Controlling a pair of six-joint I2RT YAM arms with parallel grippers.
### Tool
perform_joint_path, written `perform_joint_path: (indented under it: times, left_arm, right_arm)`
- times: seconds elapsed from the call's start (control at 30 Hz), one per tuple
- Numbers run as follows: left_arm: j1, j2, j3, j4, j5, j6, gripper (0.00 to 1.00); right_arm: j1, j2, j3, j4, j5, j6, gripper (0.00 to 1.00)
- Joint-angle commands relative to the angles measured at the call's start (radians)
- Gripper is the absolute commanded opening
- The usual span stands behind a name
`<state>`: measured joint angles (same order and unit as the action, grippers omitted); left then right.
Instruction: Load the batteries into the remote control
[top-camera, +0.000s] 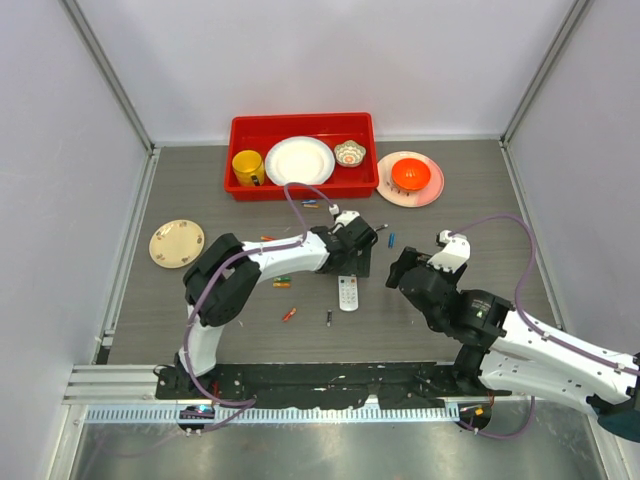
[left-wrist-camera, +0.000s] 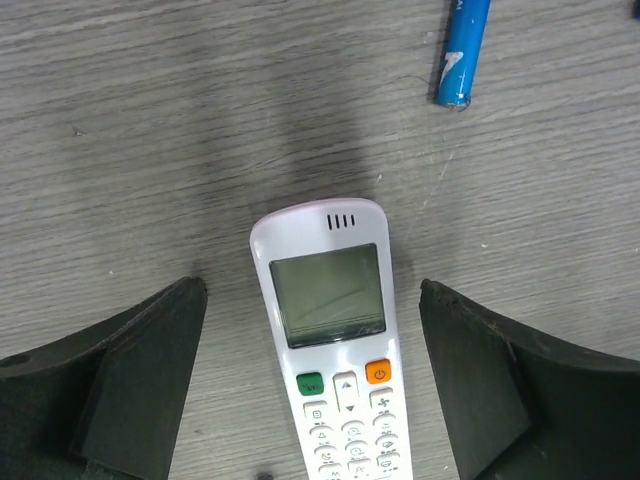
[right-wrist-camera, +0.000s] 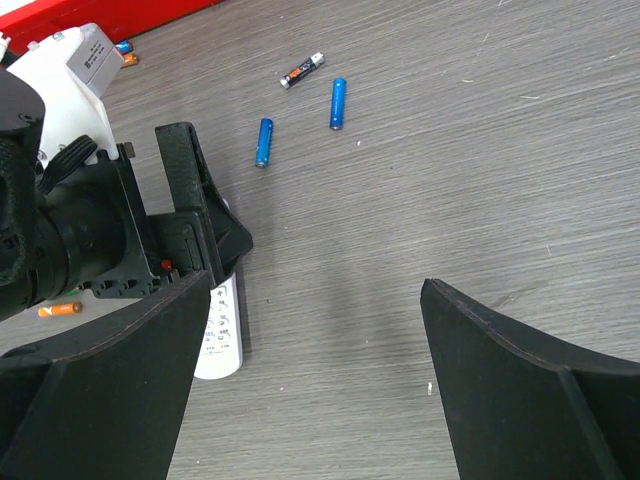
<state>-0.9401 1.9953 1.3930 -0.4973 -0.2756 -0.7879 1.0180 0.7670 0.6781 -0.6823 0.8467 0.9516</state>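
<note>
A grey wood-grain table (top-camera: 200, 190) stands between pale walls (top-camera: 300, 60). The remote control (left-wrist-camera: 335, 350) lies buttons up at the frame centre, between the left gripper (left-wrist-camera: 310, 292) fingers, which are wide apart and not touching it. The right gripper (right-wrist-camera: 310, 288) is also spread and empty. The batteries (right-wrist-camera: 338, 103) lie scattered.

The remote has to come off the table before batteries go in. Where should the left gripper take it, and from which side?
Take the remote across its narrow width, on the two long straight edges near the screen, coming down from above. It lies flat, buttons up, and the left gripper's open fingers flank it without touching. The rounded end would likely slip.
</note>
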Motion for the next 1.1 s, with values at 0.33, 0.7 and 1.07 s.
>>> perform_joint_path:
  times: [0.33, 0.7, 1.07]
  left_arm:
    - [-0.02, 0.037, 0.017, -0.049, -0.071, -0.186, 0.83]
    - [-0.037, 0.059, -0.006, -0.011, -0.019, -0.182, 0.45]
    - [-0.031, -0.148, -0.162, 0.12, -0.033, -0.174, 0.0]
  right_arm:
    - [0.002, 0.022, -0.012, -0.002, 0.055, 0.058, 0.91]
    - [0.002, -0.006, -0.023, -0.002, 0.049, 0.064, 0.91]
    - [0.002, -0.026, 0.011, 0.024, 0.028, 0.026, 0.93]
